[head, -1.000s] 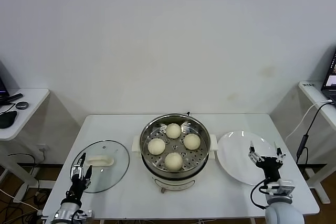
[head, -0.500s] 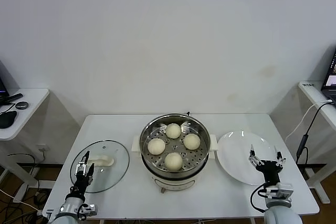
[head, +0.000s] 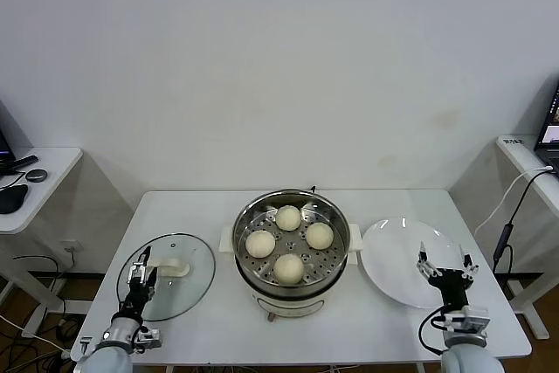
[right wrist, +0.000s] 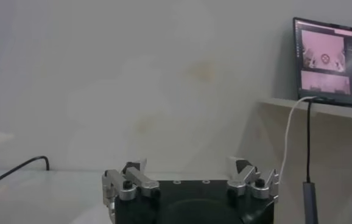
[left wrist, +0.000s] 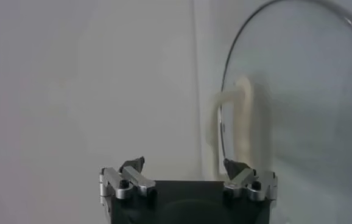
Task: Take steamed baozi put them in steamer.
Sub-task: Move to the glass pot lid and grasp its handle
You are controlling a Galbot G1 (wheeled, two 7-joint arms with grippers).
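Note:
Several cream-white steamed baozi (head: 289, 266) lie on the perforated tray inside the round steel steamer (head: 251, 274) at the table's middle. My left gripper (head: 140, 273) is open and empty at the near left, over the near edge of the glass lid (head: 183, 286). In the left wrist view the lid (left wrist: 304, 91) and its white handle (left wrist: 244, 122) show just beyond the gripper (left wrist: 183, 164). My right gripper (head: 446, 263) is open and empty at the near right, over the near edge of the white plate (head: 397, 255). It also shows in the right wrist view (right wrist: 188, 164).
A side table (head: 31, 185) with dark items stands at the far left. A shelf with a lit screen (right wrist: 331, 55) and hanging cables (head: 511, 207) stands at the right. The white table's front edge (head: 288, 360) runs just before both grippers.
My left gripper has moved a little forward over the lid's near edge. My right gripper has drawn slightly back and to the right along the plate's near edge.

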